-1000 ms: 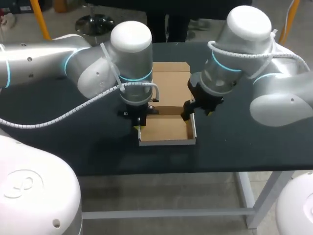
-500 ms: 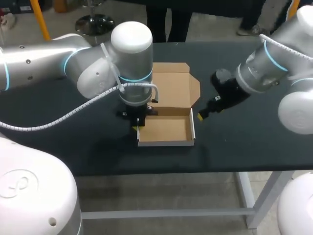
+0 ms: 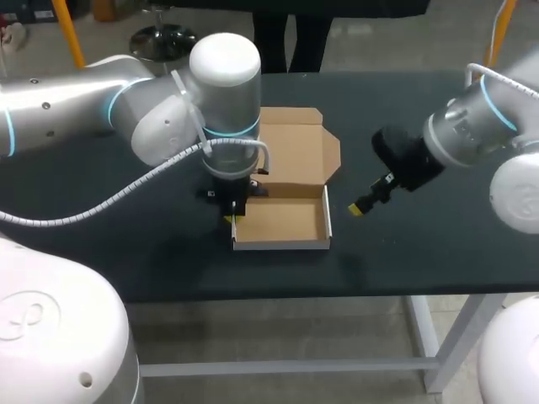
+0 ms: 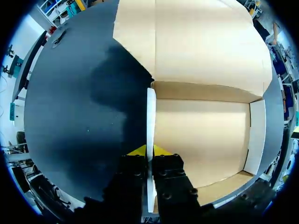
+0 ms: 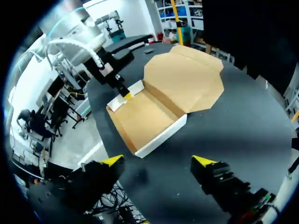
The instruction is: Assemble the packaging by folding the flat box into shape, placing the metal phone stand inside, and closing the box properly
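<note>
Box [image 3: 282, 220] tray up, lid flat behind, floor bare. Left hand [image 4: 150, 151] pinching its wall; right hand [image 5: 159, 161] wide, apart.

The box [image 3: 290, 189] sits just right of the frame's centre on the dark table [image 3: 421, 244], half made up; its base [image 3: 282, 223] is already formed, low walls standing upright, white on the outside and plain brown card within; the lid [image 3: 293, 151] lies open and flat on the table, above the base in the frame, joined to it along the far wall; a rounded side flap [image 3: 333, 156] spreads out at the lid's right edge; the base's left wall [image 4: 151, 112] stands pinched between the fingers of the left gripper [image 4: 149, 151]
</note>
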`<action>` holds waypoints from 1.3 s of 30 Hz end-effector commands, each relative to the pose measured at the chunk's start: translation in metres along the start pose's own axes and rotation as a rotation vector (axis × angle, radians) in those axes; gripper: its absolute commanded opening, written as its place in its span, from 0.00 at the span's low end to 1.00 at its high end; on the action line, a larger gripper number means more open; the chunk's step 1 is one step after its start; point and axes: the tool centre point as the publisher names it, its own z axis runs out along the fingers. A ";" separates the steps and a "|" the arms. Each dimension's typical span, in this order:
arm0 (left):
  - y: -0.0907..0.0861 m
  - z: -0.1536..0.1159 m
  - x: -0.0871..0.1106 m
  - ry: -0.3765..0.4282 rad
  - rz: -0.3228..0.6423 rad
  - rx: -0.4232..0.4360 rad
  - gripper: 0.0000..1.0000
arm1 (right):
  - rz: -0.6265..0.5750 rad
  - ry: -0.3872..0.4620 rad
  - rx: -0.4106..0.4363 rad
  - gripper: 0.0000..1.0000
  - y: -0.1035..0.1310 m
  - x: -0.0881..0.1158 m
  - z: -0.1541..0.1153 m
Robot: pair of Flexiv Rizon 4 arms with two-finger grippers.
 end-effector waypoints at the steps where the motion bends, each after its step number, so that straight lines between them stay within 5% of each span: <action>1: -0.002 -0.002 -0.003 -0.004 -0.001 -0.005 0.00 | -0.140 0.167 -0.110 1.00 -0.025 -0.002 -0.031; 24: 0.002 0.000 -0.007 -0.042 0.000 -0.027 0.00 | -0.198 0.191 -0.141 1.00 -0.040 0.007 -0.051; 33: 0.001 0.005 -0.009 -0.056 -0.015 -0.023 0.00 | -0.157 0.057 -0.052 1.00 -0.045 0.009 -0.043; 39: 0.001 0.004 -0.010 -0.056 -0.011 -0.023 0.00 | -0.165 0.049 -0.057 1.00 -0.051 0.000 -0.039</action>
